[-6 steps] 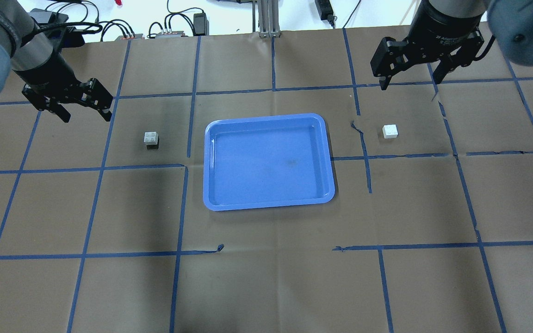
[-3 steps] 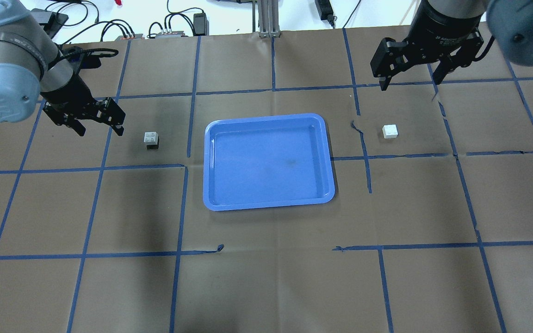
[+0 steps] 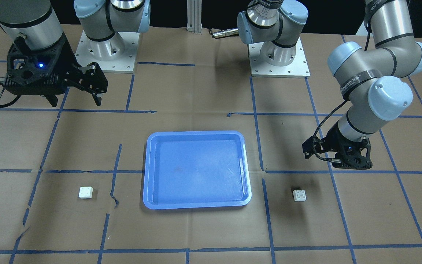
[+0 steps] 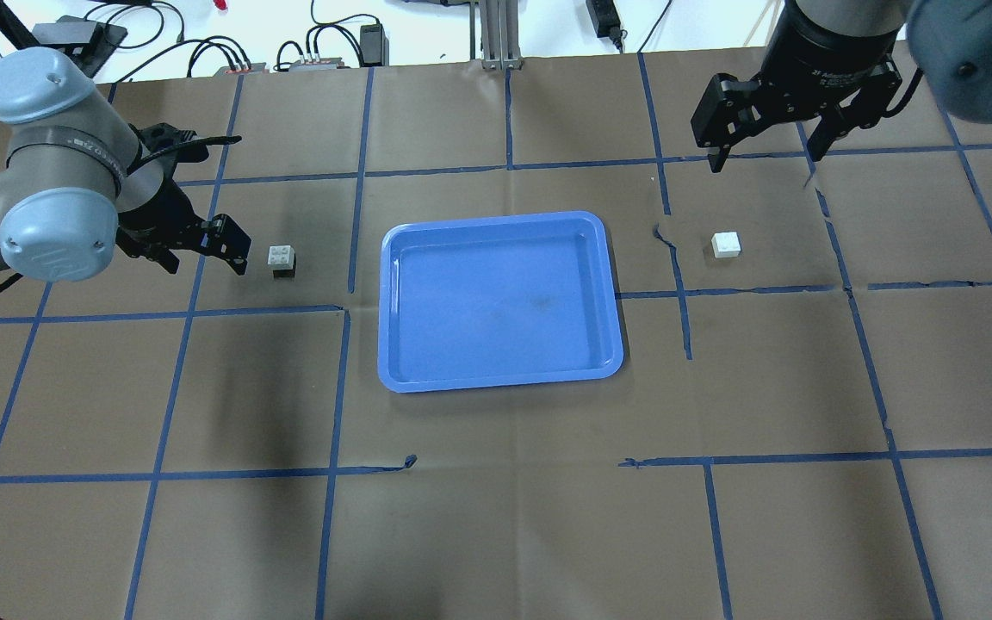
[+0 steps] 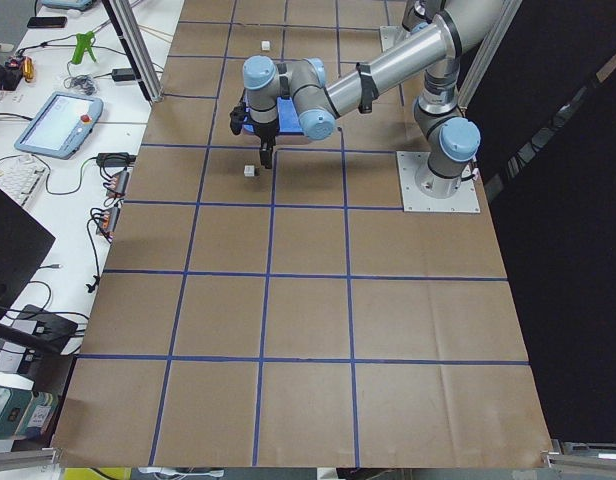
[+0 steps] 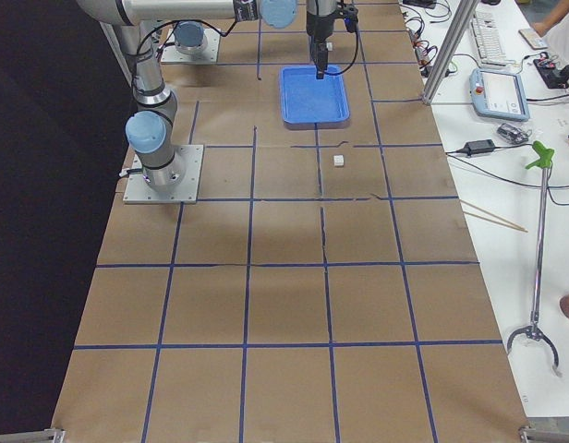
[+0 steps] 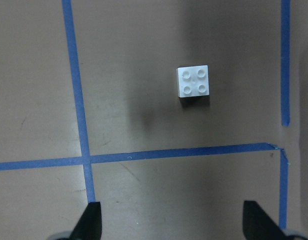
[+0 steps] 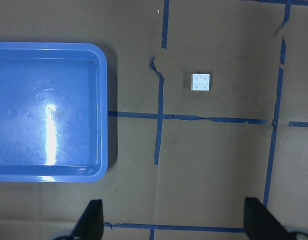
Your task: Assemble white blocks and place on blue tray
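One white block (image 4: 282, 257) sits studs up on the brown paper, left of the blue tray (image 4: 496, 344). It also shows in the left wrist view (image 7: 194, 82) and the front view (image 3: 299, 195). The other white block (image 4: 726, 244) lies right of the tray and shows in the right wrist view (image 8: 201, 82). My left gripper (image 4: 206, 265) is open and empty, low over the table just left of its block. My right gripper (image 4: 763, 158) is open and empty, high and beyond its block. The tray (image 3: 196, 172) holds nothing.
Cables and power bricks (image 4: 315, 52) and an aluminium post (image 4: 496, 34) line the far table edge. Both arm bases (image 3: 278, 55) stand on the robot's side. The paper is torn near the right block (image 4: 664, 237).
My left arm has moved straight down, bringing its open gripper close beside the left white block. My right gripper has hardly moved. The blocks and tray are unmoved.
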